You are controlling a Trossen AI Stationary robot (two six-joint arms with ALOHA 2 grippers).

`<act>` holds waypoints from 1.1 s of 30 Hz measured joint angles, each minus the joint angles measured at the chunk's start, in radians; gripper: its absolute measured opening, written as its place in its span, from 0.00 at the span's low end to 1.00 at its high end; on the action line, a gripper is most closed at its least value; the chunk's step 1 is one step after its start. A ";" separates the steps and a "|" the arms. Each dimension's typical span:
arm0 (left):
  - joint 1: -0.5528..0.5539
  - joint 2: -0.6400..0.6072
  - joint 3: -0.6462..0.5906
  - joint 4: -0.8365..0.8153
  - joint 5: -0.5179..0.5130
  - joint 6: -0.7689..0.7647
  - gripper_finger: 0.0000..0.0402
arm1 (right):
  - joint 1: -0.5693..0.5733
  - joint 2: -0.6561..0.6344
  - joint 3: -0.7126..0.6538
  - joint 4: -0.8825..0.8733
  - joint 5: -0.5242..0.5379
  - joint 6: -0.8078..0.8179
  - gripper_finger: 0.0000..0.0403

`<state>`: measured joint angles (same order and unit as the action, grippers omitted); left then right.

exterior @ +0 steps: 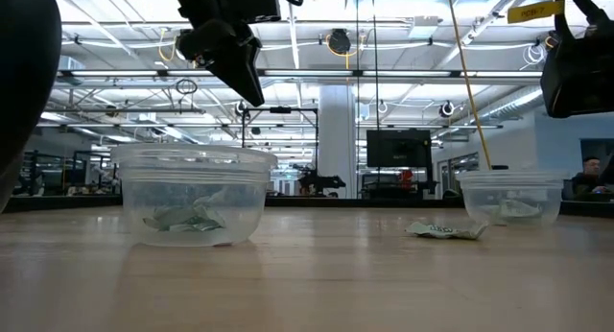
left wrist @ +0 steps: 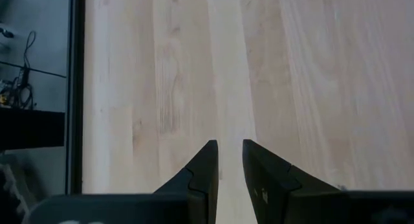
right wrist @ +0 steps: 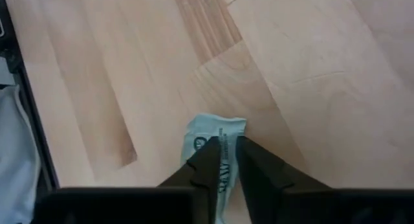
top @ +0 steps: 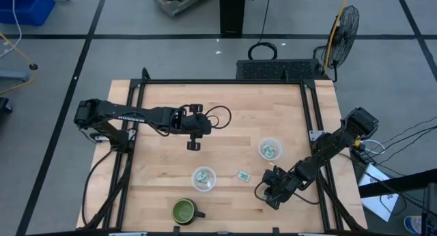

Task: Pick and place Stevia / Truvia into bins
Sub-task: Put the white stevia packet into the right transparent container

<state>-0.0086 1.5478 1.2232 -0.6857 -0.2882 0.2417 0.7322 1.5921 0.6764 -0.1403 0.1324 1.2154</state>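
Observation:
Two clear cups stand on the wooden table: one near the front (top: 203, 178) (exterior: 192, 202) and one farther right (top: 270, 149) (exterior: 508, 196). Both hold pale green packets. One loose packet (top: 242, 175) (exterior: 446, 230) lies flat on the table between them. My right gripper (top: 269, 194) (right wrist: 228, 160) is near the front right, to the right of the loose packet, and is closing on another pale green packet (right wrist: 213, 130). My left gripper (top: 193, 146) (left wrist: 229, 153) hangs empty above the table beyond the front cup. Its fingers are a narrow gap apart. My right gripper is closing its two fingers on the packet at one end (right wrist: 223, 149). The rest of the packet sticks out past the fingertips over the bare wood. In the low view my left gripper is well above the table top.
A dark green mug (top: 183, 210) stands at the front edge, left of the front cup. A black frame (top: 311, 120) runs along the table's sides. Bare wood lies across the far half of the table (top: 225, 99).

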 joint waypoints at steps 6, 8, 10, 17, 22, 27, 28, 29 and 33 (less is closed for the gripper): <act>0.000 0.000 0.000 0.000 0.000 0.000 0.19 | 0.000 0.000 0.000 0.010 0.003 -0.028 0.01; 0.000 0.000 0.000 0.000 0.000 0.000 0.19 | 0.000 0.000 -0.001 0.010 0.003 -0.026 0.01; 0.000 0.000 0.000 0.000 0.000 -0.001 0.19 | 0.000 0.000 -0.001 0.012 0.003 -0.027 0.01; 0.000 0.000 0.000 0.000 0.001 -0.002 0.19 | 0.000 0.001 -0.002 0.096 0.001 -0.027 0.02; 0.000 0.000 0.000 0.000 0.002 -0.004 0.19 | 0.000 0.003 -0.002 0.145 -0.005 -0.023 0.09; 0.000 0.000 0.000 0.000 0.002 -0.003 0.19 | 0.000 0.002 -0.002 0.155 -0.007 -0.028 0.19; 0.000 0.000 0.000 0.000 0.002 -0.003 0.19 | 0.000 0.002 -0.002 0.156 -0.007 -0.028 0.21; 0.000 0.000 0.000 0.000 0.002 -0.003 0.19 | 0.000 0.002 -0.002 0.159 -0.007 -0.026 0.22; 0.000 0.000 0.000 0.000 0.002 -0.003 0.19 | 0.000 -0.011 -0.003 0.156 -0.010 -0.026 0.24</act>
<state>-0.0086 1.5482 1.2232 -0.6861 -0.2863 0.2382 0.7322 1.5808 0.6733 0.0154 0.1225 1.1892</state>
